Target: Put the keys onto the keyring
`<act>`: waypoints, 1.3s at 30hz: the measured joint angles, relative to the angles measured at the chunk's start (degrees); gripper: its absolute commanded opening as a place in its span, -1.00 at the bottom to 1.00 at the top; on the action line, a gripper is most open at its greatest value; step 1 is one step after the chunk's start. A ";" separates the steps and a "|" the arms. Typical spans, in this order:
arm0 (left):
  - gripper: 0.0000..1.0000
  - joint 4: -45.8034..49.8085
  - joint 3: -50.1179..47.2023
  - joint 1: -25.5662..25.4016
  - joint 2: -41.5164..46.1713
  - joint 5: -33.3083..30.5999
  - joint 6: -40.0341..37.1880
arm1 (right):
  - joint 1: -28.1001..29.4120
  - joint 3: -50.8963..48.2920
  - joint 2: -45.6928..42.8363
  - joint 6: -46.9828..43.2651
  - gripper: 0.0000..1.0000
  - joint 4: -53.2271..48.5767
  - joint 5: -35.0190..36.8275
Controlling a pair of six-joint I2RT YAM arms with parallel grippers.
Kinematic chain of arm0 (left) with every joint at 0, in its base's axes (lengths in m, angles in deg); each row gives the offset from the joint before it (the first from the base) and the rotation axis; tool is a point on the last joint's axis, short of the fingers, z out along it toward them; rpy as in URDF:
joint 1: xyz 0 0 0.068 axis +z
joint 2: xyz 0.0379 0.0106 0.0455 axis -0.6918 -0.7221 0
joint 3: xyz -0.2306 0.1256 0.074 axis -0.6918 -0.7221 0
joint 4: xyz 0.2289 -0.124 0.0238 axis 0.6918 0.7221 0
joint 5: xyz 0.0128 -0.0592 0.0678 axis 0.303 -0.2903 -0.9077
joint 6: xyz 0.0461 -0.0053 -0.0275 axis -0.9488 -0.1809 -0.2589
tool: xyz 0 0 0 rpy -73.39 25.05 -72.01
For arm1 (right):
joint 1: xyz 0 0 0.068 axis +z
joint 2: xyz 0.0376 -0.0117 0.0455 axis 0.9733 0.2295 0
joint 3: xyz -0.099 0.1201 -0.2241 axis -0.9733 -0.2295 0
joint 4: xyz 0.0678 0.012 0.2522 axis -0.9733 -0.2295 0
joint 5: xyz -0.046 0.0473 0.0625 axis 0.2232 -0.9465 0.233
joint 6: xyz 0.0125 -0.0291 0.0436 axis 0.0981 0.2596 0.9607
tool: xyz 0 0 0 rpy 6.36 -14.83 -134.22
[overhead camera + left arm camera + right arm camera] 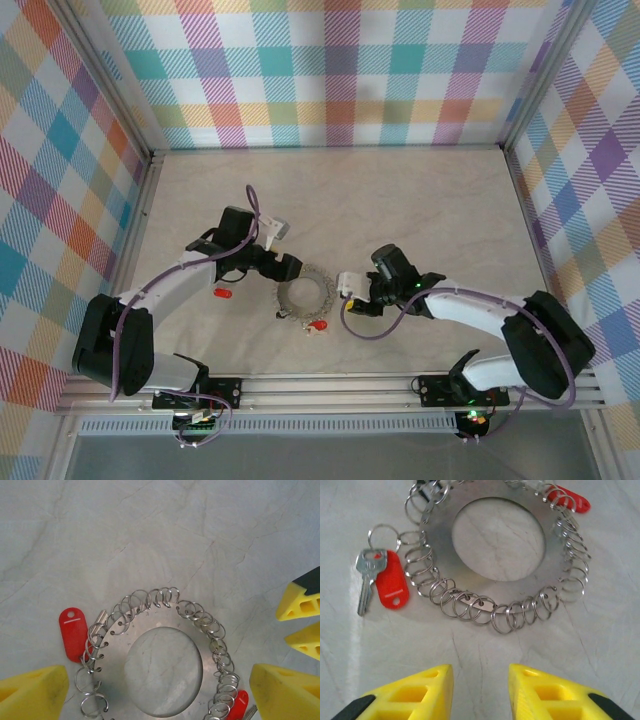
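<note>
The keyring (305, 295) is a flat silvery disc with a wide hole and small split rings all round its rim, lying on the table between both grippers. In the left wrist view the keyring (115, 650) has a red-headed key (73, 632) at its left edge and a second red head (239, 705) at lower right. My left gripper (160, 675) is wide open, its yellow fingers (30, 692) either side of the ring. My right gripper (481, 672) is open just short of the keyring (435, 540); a key (370, 577) with red head lies left.
Another red key (222, 294) lies on the table left of the ring, beside the left arm. One red key (318, 327) sits at the ring's near edge. Checked walls enclose the pale marbled table (420, 200), which has free room at the back.
</note>
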 measured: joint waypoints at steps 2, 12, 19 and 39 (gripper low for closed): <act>0.87 0.00 0.00 0.39 0.00 -0.17 0.46 | 0.04 0.00 1.88 -3.63 -0.39 1.55 0.07; 0.86 0.83 0.02 0.85 -0.26 -2.67 2.62 | 3.28 0.70 12.33 -13.20 -0.45 9.33 4.20; 0.86 1.60 0.02 0.87 -0.26 -3.87 3.23 | 3.82 1.03 14.12 -13.62 -0.43 14.10 6.45; 0.86 1.60 0.07 0.87 -0.26 -4.70 3.23 | 5.38 1.14 16.57 -13.64 -0.62 20.20 12.04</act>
